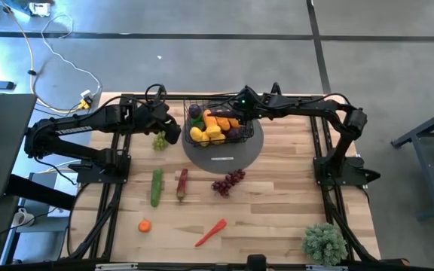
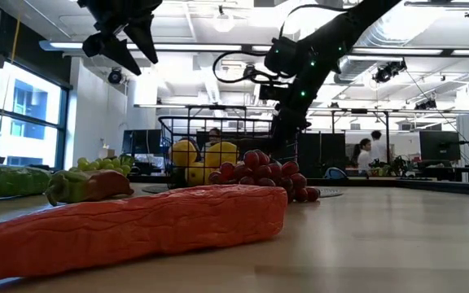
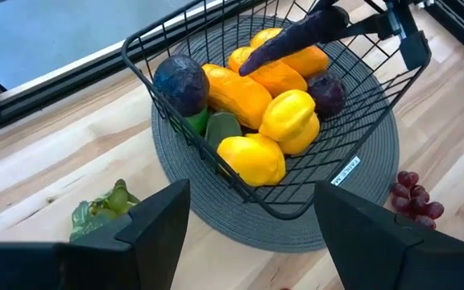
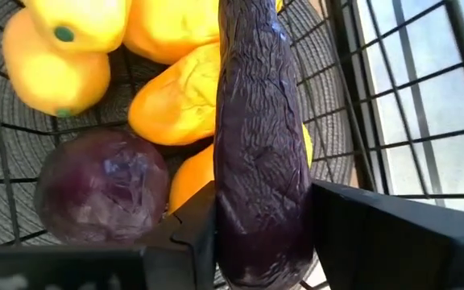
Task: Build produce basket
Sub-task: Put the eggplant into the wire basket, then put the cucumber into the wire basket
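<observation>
The black wire basket (image 1: 218,126) stands on the grey round mat (image 1: 224,153), and the left wrist view shows it holding yellow lemons (image 3: 274,133), orange pieces (image 3: 244,95) and round purple pieces (image 3: 180,80). My right gripper (image 4: 264,234) is over the basket's far side, shut on a long purple eggplant (image 4: 260,121). My left gripper (image 3: 252,234) hovers open just left of the basket, above the green grapes (image 1: 159,140). It also shows high up in the low view (image 2: 124,37). My right gripper pinches the eggplant near its thick end (image 4: 263,221) between its two fingers (image 4: 193,234). The eggplant runs forward past the fingers, slanting down into the basket. Its free end (image 3: 248,63) is over the orange pieces; I cannot tell whether it touches them.
On the wood in front of the mat lie a green cucumber (image 1: 156,187), a red and green chilli (image 1: 181,183), purple grapes (image 1: 228,181), a small orange piece (image 1: 144,225) and a red-orange carrot (image 1: 211,232). A bushy potted plant (image 1: 324,242) stands at the near right corner.
</observation>
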{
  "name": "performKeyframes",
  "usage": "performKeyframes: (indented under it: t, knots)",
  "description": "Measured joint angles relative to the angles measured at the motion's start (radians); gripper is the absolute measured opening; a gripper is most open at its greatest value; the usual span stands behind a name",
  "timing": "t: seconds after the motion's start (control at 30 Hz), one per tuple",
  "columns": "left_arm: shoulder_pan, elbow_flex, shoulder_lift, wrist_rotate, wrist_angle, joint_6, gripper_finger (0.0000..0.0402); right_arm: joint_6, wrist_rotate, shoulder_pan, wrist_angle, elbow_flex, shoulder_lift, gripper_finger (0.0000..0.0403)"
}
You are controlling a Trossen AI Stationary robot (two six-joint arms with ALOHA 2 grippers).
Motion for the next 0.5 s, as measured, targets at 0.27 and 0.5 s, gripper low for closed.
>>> performKeyframes:
  t: [0.27,0.5]
  knots:
    - [-0.003,0.0,0.0,0.04,0.0,0.0,0.0255,0.052,0.079,0.0,0.0,0.0,0.0,0.0179]
    - [-0.003,0.0,0.0,0.122,0.0,0.0,0.0255,0.078,0.079,0.001,-0.001,0.0,-0.002,0.0229]
